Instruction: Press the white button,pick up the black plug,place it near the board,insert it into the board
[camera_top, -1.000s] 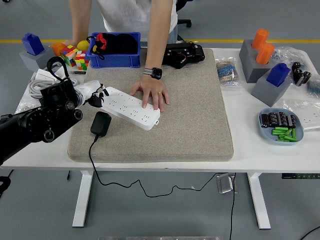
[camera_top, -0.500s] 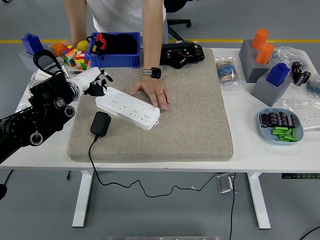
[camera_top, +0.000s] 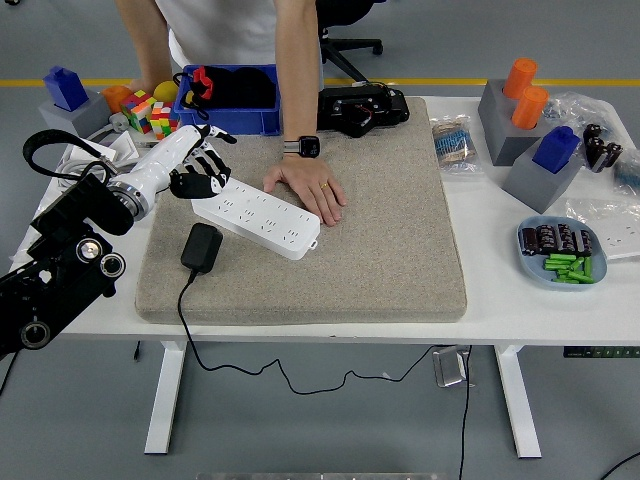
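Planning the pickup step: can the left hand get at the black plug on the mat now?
Probably yes. The left hand hovers open a little behind the black plug, nothing covers it, and the person's hand rests farther right.

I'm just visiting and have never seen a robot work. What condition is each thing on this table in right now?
Left hand: fingers spread, holding nothing, over the strip's left end.
Power strip: lying flat on the mat, nothing plugged in.
Black plug: lying loose on the mat, cord trailing off the table.
Person's hand: flat, pressing the strip's far edge.
Blue bin: open, holding dark items.
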